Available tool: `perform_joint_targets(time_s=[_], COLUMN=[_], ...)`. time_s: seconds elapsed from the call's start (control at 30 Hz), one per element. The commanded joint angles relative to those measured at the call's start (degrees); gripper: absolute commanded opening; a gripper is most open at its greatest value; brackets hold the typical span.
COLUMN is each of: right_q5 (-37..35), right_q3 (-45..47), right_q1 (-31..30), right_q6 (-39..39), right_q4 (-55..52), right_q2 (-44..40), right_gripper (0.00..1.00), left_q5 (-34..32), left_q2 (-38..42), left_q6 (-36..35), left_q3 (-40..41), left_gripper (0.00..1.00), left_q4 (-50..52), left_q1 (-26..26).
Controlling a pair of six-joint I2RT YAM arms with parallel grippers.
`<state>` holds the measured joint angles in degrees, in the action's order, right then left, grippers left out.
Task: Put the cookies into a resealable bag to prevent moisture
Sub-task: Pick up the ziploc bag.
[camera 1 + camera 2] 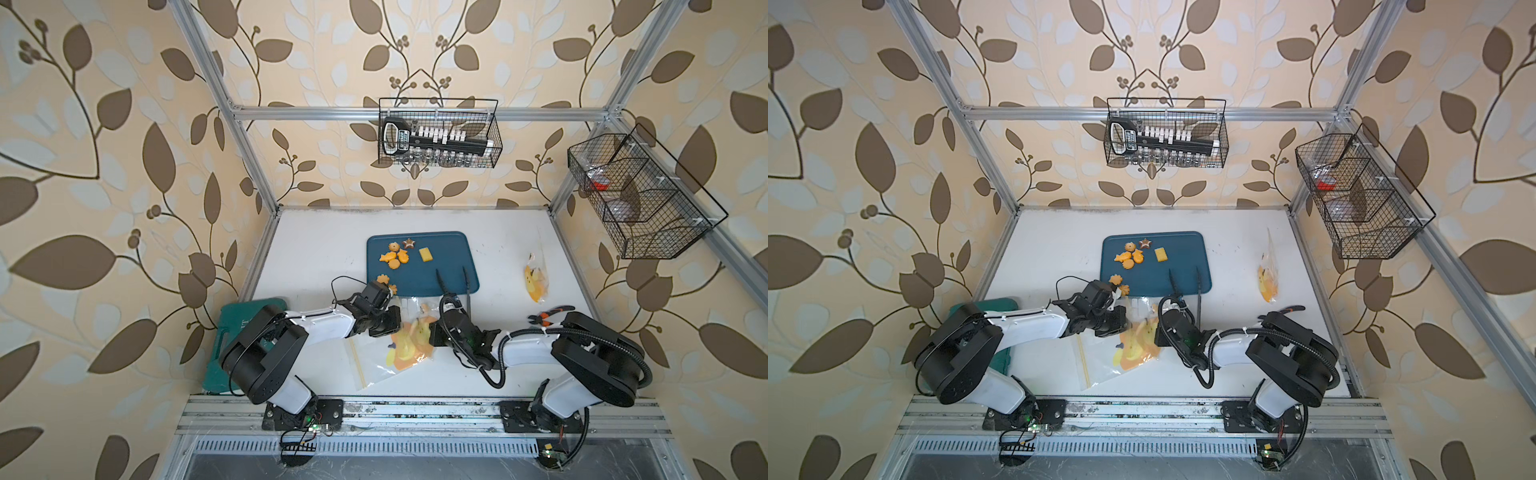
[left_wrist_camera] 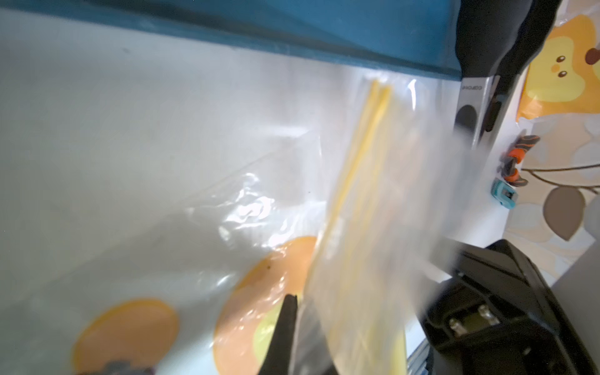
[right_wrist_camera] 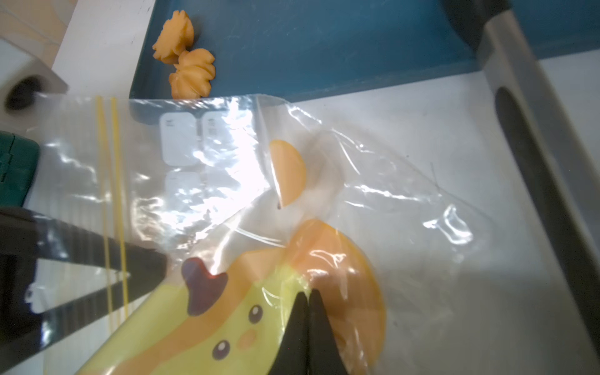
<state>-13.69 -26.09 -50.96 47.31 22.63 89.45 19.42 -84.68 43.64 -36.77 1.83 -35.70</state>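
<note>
Eight small orange-yellow and brown shaped cookies [image 1: 395, 257] counted, all on the dark blue rectangular plastic tray [image 1: 453, 253]. Five sit clustered at its far left part, one just right of them. Two flower-shaped cookies [image 3: 191, 73] sit at the near left corner.

Clear resealable plastic bag [image 1: 409, 345] with orange-yellow cartoon print lies crumpled on the white surface [image 1: 316, 257], just on the near side of the tray, between both arms. A corner of its film overlaps the tray's near rim.

Left fingers [image 2: 285, 324] closed, pinching bag film beside the yellow zip strip [image 2: 367, 156]; that flap stands up off the surface. Right fingers [image 3: 302, 324] closed tight on the printed part of the same bag.

Metal tongs with black tips [image 3: 535, 130] rest across the tray's near edge, beside the right arm. Second printed clear bag [image 1: 535, 278] lies well apart to the right, with orange-handled pliers [image 1: 550, 313] near it.
</note>
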Motion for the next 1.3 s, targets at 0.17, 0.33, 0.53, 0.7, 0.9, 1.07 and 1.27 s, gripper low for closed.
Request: perform_joint_targets(time_s=[0.17, 0.33, 0.53, 0.7, 0.9, 1.07, 1.27], right_q5=[-0.5, -3.6, -14.8, -14.6, -16.2, -14.5, -11.5], right_q3=[3.0, 5.1, 3.1, 4.6, 4.3, 4.2, 4.4], right_q1=[0.2, 0.2, 2.3, 5.7, 7.4, 7.7, 7.7], right_q6=[-11.6, -18.9, -17.3, -13.9, -11.6, -12.2, -12.4], right_q4=[-3.7, -4.0, -16.2, -18.9, -24.1, -23.0, -18.7], right_q2=[-9.9, -24.5, -30.1, -30.7, -30.5, -29.2, -27.2], right_gripper=[0.23, 0.53, 0.57, 0.65, 0.82, 0.93, 0.99], left_q5=[-12.2, -19.7, -38.9, -66.2, -60.2, -25.9, -13.8], left_q2=[12.2, 13.2, 9.9, 5.5, -5.9, -7.4, -8.0], left_q6=[-8.9, -15.6, -20.3, -17.2, -16.7, -24.3, -20.6], left_q3=[-13.1, -26.8, -44.4, -53.6, -58.6, -49.3, -43.0], left_gripper=[0.0, 0.0, 0.0, 0.0, 0.0, 0.0, 0.0], left_q4=[29.5, 46.5, 68.7, 84.9, 86.7, 63.9, 53.3], left_q1=[-0.6, -0.3, 6.1, 15.2, 16.9, 17.0, 17.2])
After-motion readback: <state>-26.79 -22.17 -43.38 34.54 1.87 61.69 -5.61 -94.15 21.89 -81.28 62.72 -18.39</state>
